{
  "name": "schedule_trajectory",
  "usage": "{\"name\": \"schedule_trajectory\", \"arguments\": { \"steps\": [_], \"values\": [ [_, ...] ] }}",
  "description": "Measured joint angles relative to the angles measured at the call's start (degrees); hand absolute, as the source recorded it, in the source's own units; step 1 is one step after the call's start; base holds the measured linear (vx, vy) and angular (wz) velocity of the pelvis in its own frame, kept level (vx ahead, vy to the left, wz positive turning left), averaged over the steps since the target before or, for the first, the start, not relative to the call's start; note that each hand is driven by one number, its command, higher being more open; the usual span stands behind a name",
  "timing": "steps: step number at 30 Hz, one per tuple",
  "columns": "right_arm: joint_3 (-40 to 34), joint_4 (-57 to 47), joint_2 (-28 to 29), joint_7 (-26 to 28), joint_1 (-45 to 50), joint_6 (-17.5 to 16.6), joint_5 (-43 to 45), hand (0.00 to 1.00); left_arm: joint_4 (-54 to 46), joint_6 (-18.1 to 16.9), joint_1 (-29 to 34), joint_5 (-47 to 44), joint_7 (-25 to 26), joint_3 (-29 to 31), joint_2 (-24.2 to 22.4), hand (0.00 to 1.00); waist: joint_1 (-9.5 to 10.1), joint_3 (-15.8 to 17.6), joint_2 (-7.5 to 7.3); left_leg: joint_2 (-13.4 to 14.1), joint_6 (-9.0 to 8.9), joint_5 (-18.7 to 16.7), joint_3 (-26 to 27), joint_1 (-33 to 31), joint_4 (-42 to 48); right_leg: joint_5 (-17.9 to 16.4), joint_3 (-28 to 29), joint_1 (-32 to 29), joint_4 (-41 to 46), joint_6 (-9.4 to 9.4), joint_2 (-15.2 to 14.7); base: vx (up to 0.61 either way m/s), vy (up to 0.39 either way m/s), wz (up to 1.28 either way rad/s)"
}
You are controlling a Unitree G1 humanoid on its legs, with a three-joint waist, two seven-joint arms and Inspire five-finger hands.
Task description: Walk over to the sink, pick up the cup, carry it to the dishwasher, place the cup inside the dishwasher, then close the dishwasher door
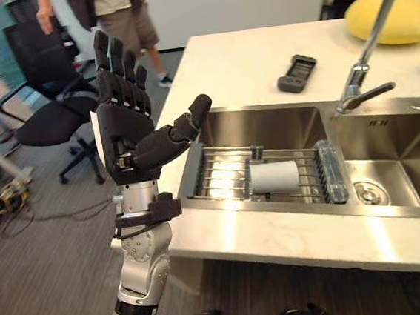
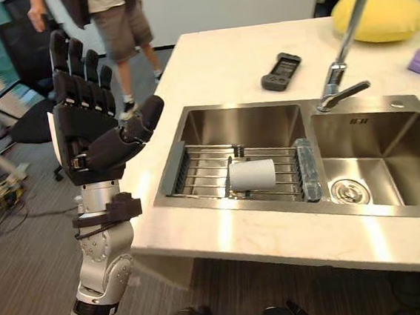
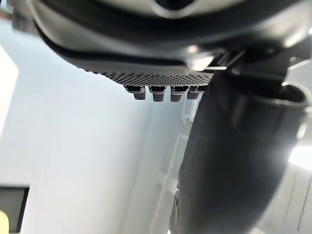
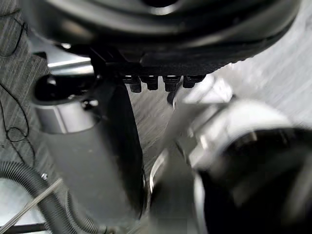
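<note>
Now our left hand (image 1: 122,132) is spread wide and empty beside the sink (image 1: 267,127), where the cup (image 1: 274,176) lies sideways on the rack (image 1: 218,177). We should reach down and wrap its round side squarely.

Colour and pattern list, sink counter
Items: white cylindrical cup (image 1: 275,176); brushed silver steel double sink (image 1: 266,126); plain pale cream stone countertop (image 1: 238,65); bright yellow rounded cushion (image 1: 394,17); dark grey flat handset (image 1: 296,73); black left hand (image 1: 125,125); black office chair (image 1: 50,122); grey-brown carpet floor (image 1: 42,270), seemingly fine-striped.
</note>
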Motion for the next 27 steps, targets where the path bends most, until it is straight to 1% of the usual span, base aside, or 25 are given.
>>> {"name": "schedule_trajectory", "arguments": {
  "steps": [1,2,3,4,5,6,7,9,10,11,13,14,15,19,22,27],
  "values": [
    [-1.01,0.10,1.02,-0.46,0.10,-0.23,1.21,1.00,0.07,1.60,-0.61,-0.18,-0.89,-0.50,0.60,1.00,-0.79,-0.41,-0.56,-1.36,0.77,0.67,0.71,0.89,-2.61,-0.35,0.00,-0.35,-0.19,0.54,-1.24,0.22,0.153,-0.16],
    [-2.72,0.20,1.44,-0.43,0.42,-0.18,1.84,1.00,0.81,2.88,-1.55,-0.83,-1.68,-1.81,1.79,1.00,-1.04,-0.64,-0.86,-2.54,1.01,2.00,1.51,2.94,-6.33,-0.27,-0.48,0.04,-1.28,0.78,-2.15,0.23,0.133,-0.16],
    [-3.65,0.36,1.66,-0.43,0.53,-0.18,2.45,1.00,1.40,3.42,-2.19,-1.31,-1.99,-2.65,2.58,1.00,-1.19,-0.70,-0.92,-3.06,0.97,2.95,1.73,4.26,-8.62,-0.03,-0.74,0.67,-2.23,1.12,-2.47,0.22,0.070,-0.05],
    [-5.74,0.99,2.08,-0.35,0.50,-0.12,3.41,1.00,2.61,4.66,-3.55,-1.50,-2.94,-4.21,3.95,1.00,-2.18,-0.87,-0.86,-3.79,0.88,4.69,1.48,6.33,-12.94,0.36,-1.37,2.05,-4.02,1.65,-2.74,0.21,0.031,0.11],
    [-7.74,1.53,2.58,-0.37,0.29,-0.06,3.84,1.00,4.14,5.76,-5.13,-1.51,-3.82,-5.93,5.22,1.00,-3.05,-1.03,-0.72,-4.02,0.64,6.01,1.18,7.84,-16.24,0.56,-2.09,2.85,-5.27,1.74,-2.62,0.23,0.004,0.20],
    [-8.51,1.69,2.77,-0.27,0.19,0.04,3.88,1.00,5.44,6.39,-6.27,-1.44,-4.27,-7.19,5.89,1.00,-3.77,-1.06,-0.68,-3.91,0.39,6.48,1.03,8.37,-17.54,0.60,-2.54,3.24,-5.91,1.75,-2.38,0.17,-0.016,0.15],
    [-9.08,1.75,2.85,-0.08,0.10,0.19,3.89,1.00,6.30,6.99,-6.97,-1.25,-4.58,-8.00,6.21,1.00,-4.06,-1.09,-0.66,-3.73,0.31,6.54,0.90,8.46,-17.90,0.63,-2.80,3.32,-6.14,1.72,-2.35,0.16,-0.033,0.07],
    [-10.02,1.88,2.65,0.21,0.02,0.31,3.92,1.00,9.74,9.64,-8.92,-0.87,-6.01,-10.30,6.61,1.00,-4.95,-1.10,-0.64,-3.26,0.17,6.63,0.77,8.53,-17.99,0.71,-3.51,3.54,-6.54,1.61,-1.89,0.15,-0.054,-0.01],
    [-11.19,2.64,2.28,0.22,-0.43,0.36,3.84,1.00,11.92,11.05,-9.09,-0.04,-6.83,-11.21,7.44,1.00,-5.73,-1.19,-0.45,-2.89,0.16,6.62,0.80,9.19,-18.29,1.16,-4.14,4.52,-7.47,1.21,-1.43,0.13,-0.058,-0.07],
    [-11.40,2.76,2.17,0.18,-0.53,0.34,3.84,1.00,12.95,11.85,-9.08,0.44,-7.19,-11.65,8.02,1.00,-5.99,-1.21,-0.41,-2.66,0.16,6.62,0.84,9.66,-18.46,1.40,-4.29,4.98,-7.86,1.16,-1.17,0.11,-0.057,-0.13],
    [-11.42,2.76,1.66,0.16,-0.95,0.33,3.81,1.00,16.23,14.61,-9.08,5.03,-8.82,-13.30,10.38,1.00,-6.81,-1.28,-0.31,-2.06,0.15,6.61,0.88,10.59,-18.54,2.28,-5.21,6.31,-9.48,0.88,-0.51,0.08,-0.051,-0.14],
    [-11.42,2.75,1.54,0.16,-1.09,0.31,3.81,1.00,16.68,15.06,-9.08,6.25,-9.04,-13.81,10.92,1.00,-6.91,-1.28,-0.31,-2.03,0.14,6.60,0.86,10.61,-18.55,2.38,-5.32,6.44,-9.85,0.88,-0.46,0.05,-0.039,-0.09],
    [-11.41,2.80,1.22,0.11,-1.42,0.30,3.81,1.00,17.47,15.98,-9.07,9.82,-9.38,-14.91,11.94,1.00,-6.93,-1.28,-0.31,-2.01,0.14,6.60,0.83,10.58,-18.63,2.65,-5.43,6.67,-10.71,0.87,-0.37,0.03,-0.022,-0.04],
    [-11.31,2.85,0.50,0.07,-2.04,0.28,4.14,1.00,18.18,17.13,-9.07,15.75,-9.70,-16.82,14.46,1.00,-7.06,-1.25,-0.23,-2.03,0.14,6.60,0.70,10.51,-18.64,3.62,-5.93,7.40,-12.59,1.03,-0.26,-0.01,0.000,0.00],
    [-11.23,3.23,-0.14,0.11,-2.78,0.28,6.02,1.00,18.19,17.31,-9.07,18.75,-9.67,-17.92,16.47,1.00,-7.10,-1.20,-0.17,-2.16,0.12,6.58,0.49,10.33,-18.76,4.28,-6.37,7.45,-13.44,1.14,-0.27,-0.08,0.008,0.01],
    [-11.22,3.45,-1.07,0.54,-3.34,0.46,6.12,1.00,18.10,17.14,-9.08,19.16,-9.78,-18.54,17.75,1.00,-7.11,-1.10,0.00,-2.94,0.01,6.41,0.38,9.22,-18.87,5.51,-6.18,6.63,-14.46,1.05,-0.53,-0.13,0.021,-0.02]
  ]
}}
